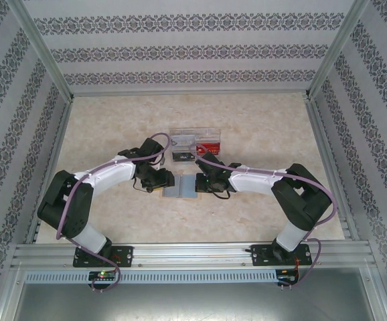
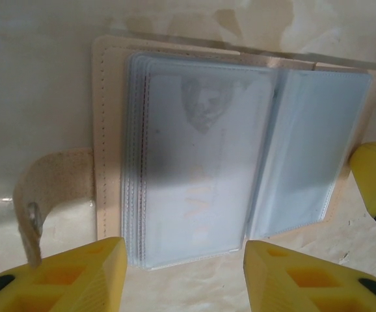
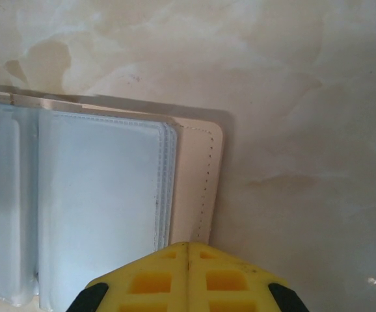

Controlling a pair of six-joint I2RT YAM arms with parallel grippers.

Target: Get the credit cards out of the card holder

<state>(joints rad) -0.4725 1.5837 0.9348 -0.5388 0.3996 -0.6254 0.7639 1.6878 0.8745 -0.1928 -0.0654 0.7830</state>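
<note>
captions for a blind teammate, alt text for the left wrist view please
A tan card holder lies open on the marbled table, clear grey-blue sleeves facing up, its snap strap curling out at left. The left gripper is open, its yellow fingers apart along the bottom.

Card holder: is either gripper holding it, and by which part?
The right gripper grips it, by the right cover. The card holder lies open on the table; the left gripper is open over its left half, the right gripper shut on its right cover.
</note>
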